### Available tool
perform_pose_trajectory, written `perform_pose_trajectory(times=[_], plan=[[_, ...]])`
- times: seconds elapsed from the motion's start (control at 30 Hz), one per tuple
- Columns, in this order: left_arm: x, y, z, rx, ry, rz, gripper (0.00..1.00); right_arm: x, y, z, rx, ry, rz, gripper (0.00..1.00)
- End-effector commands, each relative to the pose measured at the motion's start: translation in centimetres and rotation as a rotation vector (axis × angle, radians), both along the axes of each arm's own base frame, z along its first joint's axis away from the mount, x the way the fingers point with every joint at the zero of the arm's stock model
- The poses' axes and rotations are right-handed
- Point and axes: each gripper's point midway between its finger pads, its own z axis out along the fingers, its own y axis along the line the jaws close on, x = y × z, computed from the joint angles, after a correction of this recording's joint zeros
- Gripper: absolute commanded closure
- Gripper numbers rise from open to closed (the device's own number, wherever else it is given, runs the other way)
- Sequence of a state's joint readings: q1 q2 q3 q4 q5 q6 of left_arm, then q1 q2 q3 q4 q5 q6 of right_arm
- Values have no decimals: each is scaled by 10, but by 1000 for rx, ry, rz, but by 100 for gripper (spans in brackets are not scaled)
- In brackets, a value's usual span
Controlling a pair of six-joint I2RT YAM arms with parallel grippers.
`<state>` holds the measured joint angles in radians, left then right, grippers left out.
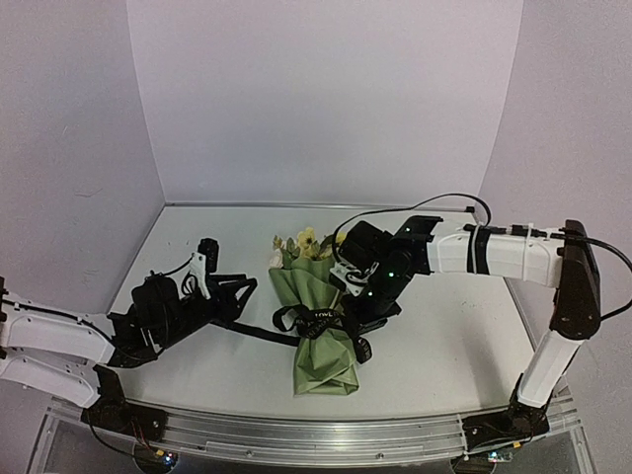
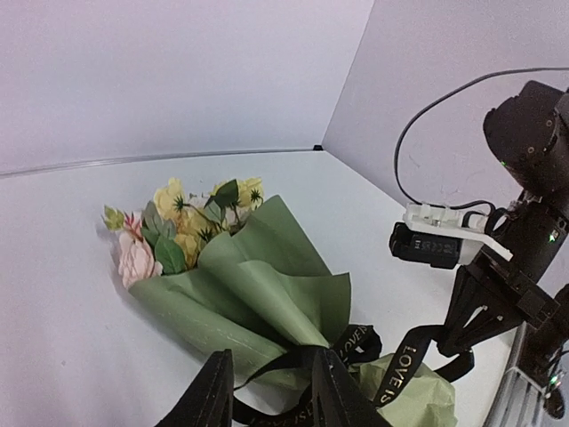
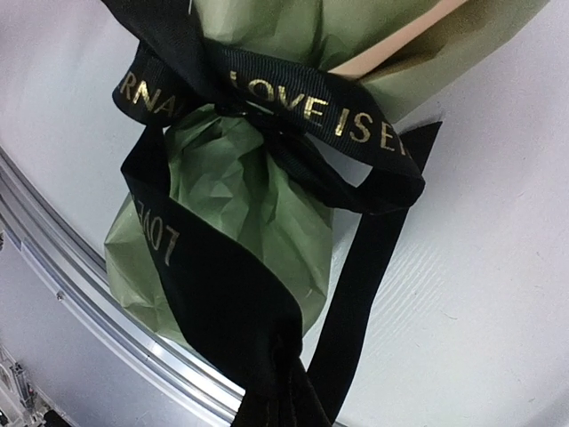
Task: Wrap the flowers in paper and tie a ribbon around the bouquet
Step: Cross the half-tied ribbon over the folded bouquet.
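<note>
Though overhead blurs it, right claw point(image 1: 357, 321) seemingly pinches ribbon point(image 3: 293, 111) close-up.

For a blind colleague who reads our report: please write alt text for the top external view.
A bouquet in olive-green paper lies on a table, blossoms at the far end, a black ribbon around its middle. The right gripper holds the ribbon; the left gripper is open, left of the bouquet.

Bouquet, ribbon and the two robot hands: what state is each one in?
Bouquet: wrapped, lying on its side, flowers showing at the wide end.
Ribbon: looped around the bouquet's narrow part.
Left hand: open, nothing between its fingers.
Right hand: shut on the ribbon.
</note>
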<state>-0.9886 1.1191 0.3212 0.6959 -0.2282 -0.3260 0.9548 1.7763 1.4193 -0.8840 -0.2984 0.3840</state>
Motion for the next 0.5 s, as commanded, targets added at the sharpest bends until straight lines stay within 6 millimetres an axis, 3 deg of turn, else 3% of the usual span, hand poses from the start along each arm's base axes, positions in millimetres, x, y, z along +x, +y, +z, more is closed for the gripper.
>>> perform_pose_trajectory(times=[0.0,0.07,0.17,0.3,0.47], plan=[[-1,-26,22,209,-171,-117,67,2,-4,2,-37,-24,7,100],[-9,-50,21,280,-217,-276,67,3,-4,0,-37,-28,-10,100],[-7,-72,12,335,-216,-432,66,6,-5,-3,-30,-39,-58,100],[-6,-95,1,395,-224,-578,65,9,-8,-7,-18,-57,-116,100],[0,-119,-30,488,-169,-716,68,11,-10,-13,-12,-54,-180,100]])
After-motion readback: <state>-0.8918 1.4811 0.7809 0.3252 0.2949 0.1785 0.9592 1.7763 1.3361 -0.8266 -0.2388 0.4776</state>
